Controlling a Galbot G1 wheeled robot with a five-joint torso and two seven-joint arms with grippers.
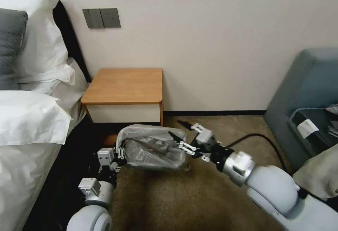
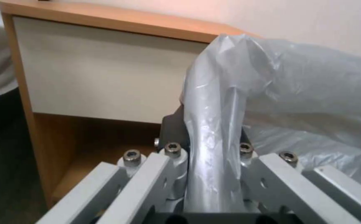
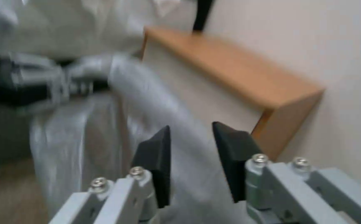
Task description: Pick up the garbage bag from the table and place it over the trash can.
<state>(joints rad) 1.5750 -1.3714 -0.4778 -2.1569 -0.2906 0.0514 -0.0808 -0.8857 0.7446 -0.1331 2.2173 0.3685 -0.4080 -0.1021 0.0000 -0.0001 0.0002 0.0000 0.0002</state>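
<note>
Garbage bag [image 1: 153, 148] stretched before the table [image 1: 124, 86]; left gripper [image 1: 119, 157] clamps one edge, right gripper [image 1: 180, 132] gapes beside the other, bed [image 1: 28, 125] alongside.

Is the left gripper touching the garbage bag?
Touching: in the left wrist view the left gripper has its jaws shut on a fold of the garbage bag.
</note>
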